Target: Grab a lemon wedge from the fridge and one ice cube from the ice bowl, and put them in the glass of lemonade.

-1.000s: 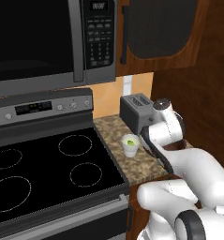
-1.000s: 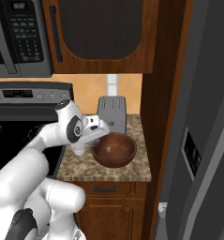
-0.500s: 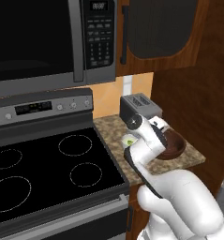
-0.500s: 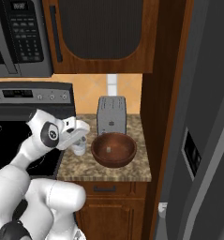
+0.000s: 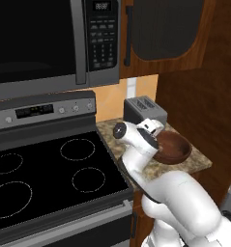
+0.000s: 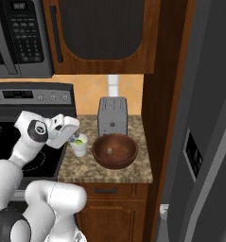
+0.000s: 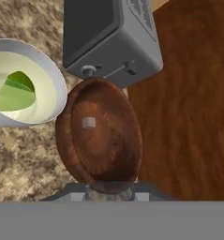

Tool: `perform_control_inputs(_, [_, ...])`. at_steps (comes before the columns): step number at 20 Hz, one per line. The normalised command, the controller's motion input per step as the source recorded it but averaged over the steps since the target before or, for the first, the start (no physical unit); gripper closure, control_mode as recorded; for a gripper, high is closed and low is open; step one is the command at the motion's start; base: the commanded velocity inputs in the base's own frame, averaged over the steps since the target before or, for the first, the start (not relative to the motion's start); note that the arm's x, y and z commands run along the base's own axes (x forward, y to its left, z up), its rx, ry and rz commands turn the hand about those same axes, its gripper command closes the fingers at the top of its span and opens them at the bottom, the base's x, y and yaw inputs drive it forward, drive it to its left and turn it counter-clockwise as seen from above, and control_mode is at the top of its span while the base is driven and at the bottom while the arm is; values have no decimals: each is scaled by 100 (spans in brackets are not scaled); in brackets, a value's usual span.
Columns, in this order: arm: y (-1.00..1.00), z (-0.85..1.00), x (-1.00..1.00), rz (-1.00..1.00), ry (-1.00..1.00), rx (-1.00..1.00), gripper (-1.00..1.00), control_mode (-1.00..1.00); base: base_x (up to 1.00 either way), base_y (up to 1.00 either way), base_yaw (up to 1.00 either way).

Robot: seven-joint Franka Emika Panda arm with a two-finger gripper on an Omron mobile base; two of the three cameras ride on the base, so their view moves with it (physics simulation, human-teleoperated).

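The glass of lemonade (image 7: 24,84), a pale cup on the speckled counter, has a green lemon wedge (image 7: 15,90) lying in it. Right beside it sits the ice bowl (image 7: 101,140), dark brown, with one small white ice cube (image 7: 88,123) inside. My gripper (image 7: 109,193) hovers at the glass's rim; its jaws are narrowly apart and a see-through ice cube shows between them. In the right base view the gripper (image 6: 73,136) hangs just over the glass (image 6: 79,146), left of the bowl (image 6: 114,151). The fridge (image 6: 206,142) stands at the right, doors shut.
A grey toaster (image 6: 113,116) stands behind the bowl against the wall. The black stovetop (image 5: 49,173) lies left of the narrow counter (image 6: 133,172), with a microwave (image 5: 49,38) above it. A wooden side panel (image 6: 164,94) bounds the counter on the right.
The arm has drawn back and to the left, and the hand has turned. In the left base view the arm now covers the glass. The bowl, glass and toaster have stayed put.
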Motion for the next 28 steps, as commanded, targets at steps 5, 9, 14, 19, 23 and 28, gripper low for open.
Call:
perform_control_inputs(5, [16, -8, 32, -1, 0, -13, 100, -100, 0, 0, 0])
perform_control_inputs(9, [28, -29, 30, 0, 0, -15, 100, -100, 0, 0, 0])
perform_control_inputs(14, [28, -27, 34, 0, 0, -13, 100, -100, 0, 0, 0])
perform_control_inputs(19, [7, -10, 37, 0, 0, -7, 100, -100, 0, 0, 0])
perform_control_inputs(23, [0, -6, 25, 0, 0, -3, 100, -100, 0, 0, 0])
perform_control_inputs(28, [0, -12, 11, -1, 2, 0, 100, -100, 0, 0, 0])
